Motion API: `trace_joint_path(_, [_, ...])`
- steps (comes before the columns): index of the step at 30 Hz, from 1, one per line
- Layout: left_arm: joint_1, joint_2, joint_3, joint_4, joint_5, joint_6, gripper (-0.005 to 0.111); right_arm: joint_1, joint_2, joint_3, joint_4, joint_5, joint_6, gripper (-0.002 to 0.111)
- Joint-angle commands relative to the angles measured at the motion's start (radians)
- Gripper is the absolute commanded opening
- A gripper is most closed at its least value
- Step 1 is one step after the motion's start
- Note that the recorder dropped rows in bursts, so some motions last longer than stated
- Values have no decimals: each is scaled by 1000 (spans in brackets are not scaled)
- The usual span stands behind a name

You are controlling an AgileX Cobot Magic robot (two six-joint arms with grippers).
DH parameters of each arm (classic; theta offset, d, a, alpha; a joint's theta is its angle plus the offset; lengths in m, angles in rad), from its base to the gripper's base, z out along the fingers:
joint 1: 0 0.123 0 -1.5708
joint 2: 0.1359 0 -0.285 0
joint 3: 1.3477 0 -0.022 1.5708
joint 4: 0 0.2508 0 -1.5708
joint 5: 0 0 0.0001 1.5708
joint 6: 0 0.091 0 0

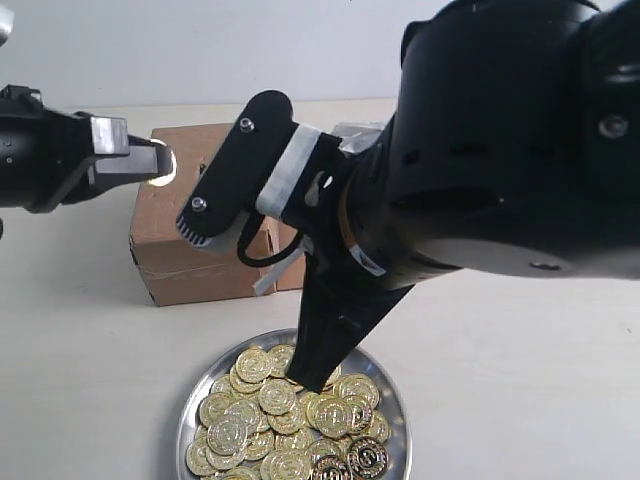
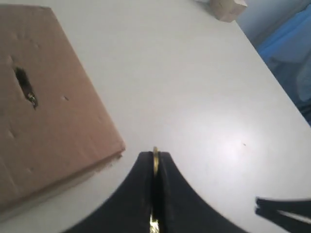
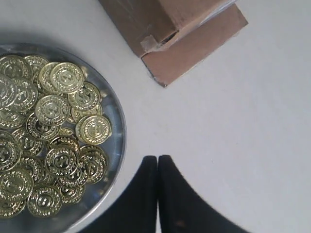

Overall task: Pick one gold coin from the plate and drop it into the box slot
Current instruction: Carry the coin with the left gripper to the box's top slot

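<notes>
Here, left tool reaching level, pinching coin near box

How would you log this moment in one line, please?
left hand: shut on coin | slot: not yet reached | right hand: shut, empty, near plate

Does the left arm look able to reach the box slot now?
Probably yes: the left claw holds a coin close to the box, the slot lies uncovered on top, and the right claw is away by the plate.

The white table carries the box and plate.
</notes>
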Motion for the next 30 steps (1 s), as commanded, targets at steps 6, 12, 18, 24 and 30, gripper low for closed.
trace_joint_path(6, [-87,-6,-85,-3,270,-6,0,2,-10,-3,35,28,9,0])
trace_joint_path(12, [-136,-6,-94,-3,246,-2,0,2,-10,-3,46,10,11,0])
trace_joint_path(18, [-186,-6,-94,-3,288,-4,0,2,-10,-3,46,-19,11,0])
trace_joint_path(24, [-244,-6,-94,-12,321,-4,0,2,-10,-3,47,-53,11,0])
trace_joint_path(30, [-253,-6,-94,-40,324,36,0,2,-10,-3,50,-70,11,0])
